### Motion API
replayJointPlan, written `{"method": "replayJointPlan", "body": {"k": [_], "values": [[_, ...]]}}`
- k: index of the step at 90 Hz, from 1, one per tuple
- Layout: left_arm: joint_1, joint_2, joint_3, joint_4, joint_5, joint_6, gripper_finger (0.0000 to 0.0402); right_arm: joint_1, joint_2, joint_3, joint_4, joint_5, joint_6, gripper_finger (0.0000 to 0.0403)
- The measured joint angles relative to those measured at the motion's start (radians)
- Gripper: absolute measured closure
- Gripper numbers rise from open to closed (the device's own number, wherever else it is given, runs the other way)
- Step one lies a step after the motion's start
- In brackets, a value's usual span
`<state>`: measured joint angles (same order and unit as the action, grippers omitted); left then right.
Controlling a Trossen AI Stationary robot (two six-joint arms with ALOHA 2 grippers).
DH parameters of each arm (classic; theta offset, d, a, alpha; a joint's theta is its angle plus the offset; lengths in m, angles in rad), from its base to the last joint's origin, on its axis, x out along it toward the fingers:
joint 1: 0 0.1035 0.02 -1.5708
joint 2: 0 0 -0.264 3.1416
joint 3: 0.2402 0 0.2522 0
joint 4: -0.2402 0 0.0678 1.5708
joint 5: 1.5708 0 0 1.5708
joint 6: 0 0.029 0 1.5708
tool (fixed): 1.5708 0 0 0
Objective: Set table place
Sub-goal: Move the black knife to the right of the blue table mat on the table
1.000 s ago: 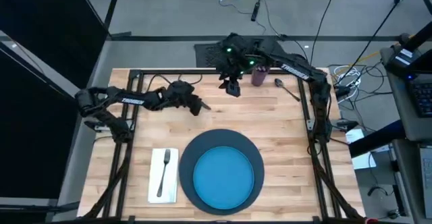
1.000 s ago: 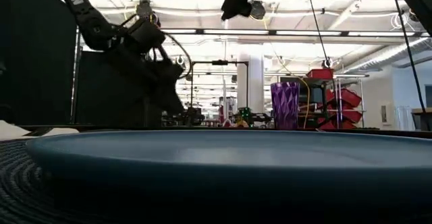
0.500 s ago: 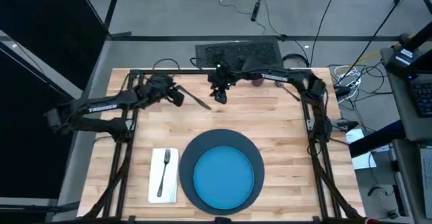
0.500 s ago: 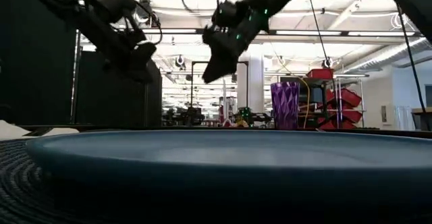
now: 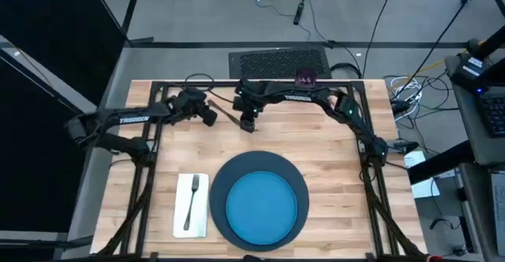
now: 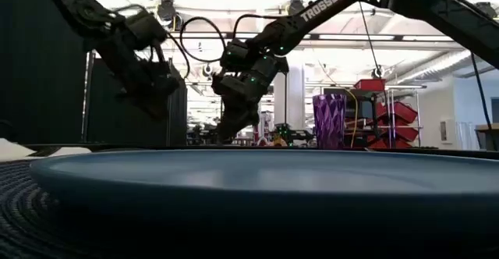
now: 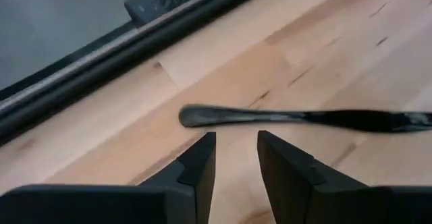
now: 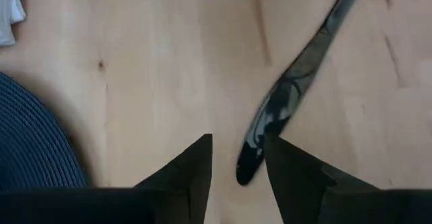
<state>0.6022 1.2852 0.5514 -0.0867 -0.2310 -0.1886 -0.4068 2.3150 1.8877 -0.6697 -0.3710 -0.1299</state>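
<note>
A metal knife point(image 5: 227, 114) lies flat on the table point(image 5: 316, 144) near its far edge. My left gripper point(image 5: 212, 117) stands open just off the knife's left end point(image 7: 187, 116). My right gripper point(image 5: 247, 125) is open and low over the knife's other end point(image 8: 248, 170), which lies between its fingers; whether they touch it I cannot tell. At the near side, a bright blue plate point(image 5: 260, 207) sits on a dark navy disc point(image 5: 222, 175). Left of the disc, a fork point(image 5: 189, 203) lies on a white napkin point(image 5: 181, 218).
A purple cup point(image 5: 306, 79) stands upright at the far edge, behind the right arm, and shows as well in the low view point(image 6: 329, 122). A black mat point(image 5: 276, 60) lies beyond the far edge. Bare planks lie between the knife and the disc.
My right gripper has swung from high near the cup toward the table's left and near side and come down over the knife's right end. My left gripper has drawn back toward the left and far edge, rising, then dipping again. The knife lies still on the wood.
</note>
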Motion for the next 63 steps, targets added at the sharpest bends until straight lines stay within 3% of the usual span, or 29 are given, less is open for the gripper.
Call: {"method": "replayJointPlan", "body": {"k": [21,46,63], "values": [[0.000,0.067,0.000,0.077,0.046,0.020,0.0304,-0.002,0.000,0.016,-0.011,-0.001,0.077,0.0291],[0.050,0.073,0.018,0.107,0.046,0.028,0.0304,-0.004,0.000,0.184,-0.138,0.013,0.047,0.0291],[0.080,0.147,0.052,0.105,0.044,-0.035,0.0304,-0.004,0.000,0.247,-0.187,0.012,0.040,0.0291]]}}
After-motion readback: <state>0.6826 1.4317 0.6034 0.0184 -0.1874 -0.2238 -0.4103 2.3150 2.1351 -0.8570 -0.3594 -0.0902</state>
